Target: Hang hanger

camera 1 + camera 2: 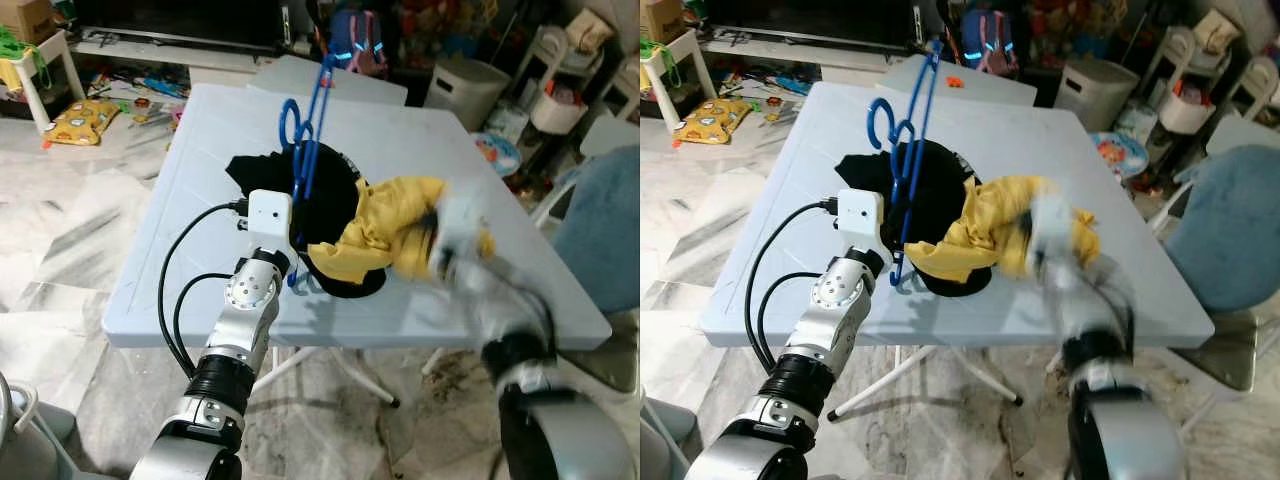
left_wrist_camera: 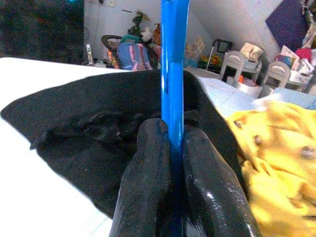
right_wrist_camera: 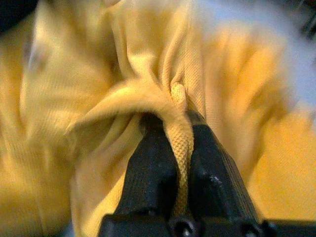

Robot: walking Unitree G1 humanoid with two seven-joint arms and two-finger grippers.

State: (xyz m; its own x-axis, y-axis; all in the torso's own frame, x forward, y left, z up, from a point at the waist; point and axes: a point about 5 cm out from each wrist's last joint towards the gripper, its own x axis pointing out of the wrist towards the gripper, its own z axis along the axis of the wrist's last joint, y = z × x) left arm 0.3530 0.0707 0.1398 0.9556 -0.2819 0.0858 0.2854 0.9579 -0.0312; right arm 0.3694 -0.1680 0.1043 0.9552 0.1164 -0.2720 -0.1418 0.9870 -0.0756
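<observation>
A blue hanger (image 1: 305, 150) stands upright over a black garment (image 1: 330, 205) on the white table (image 1: 200, 180). My left gripper (image 2: 172, 148) is shut on the hanger's lower bar, near the table's front edge. A yellow shirt (image 1: 385, 225) lies crumpled beside the black garment. My right gripper (image 3: 178, 148) is shut on a fold of the yellow shirt; that arm (image 1: 470, 260) is blurred with motion at the shirt's right side.
A blue chair (image 1: 1230, 230) stands to the right of the table. Beyond the table are a white bin (image 1: 465, 90), a backpack (image 1: 355, 40), toys on the floor at the far left, and a second white table behind.
</observation>
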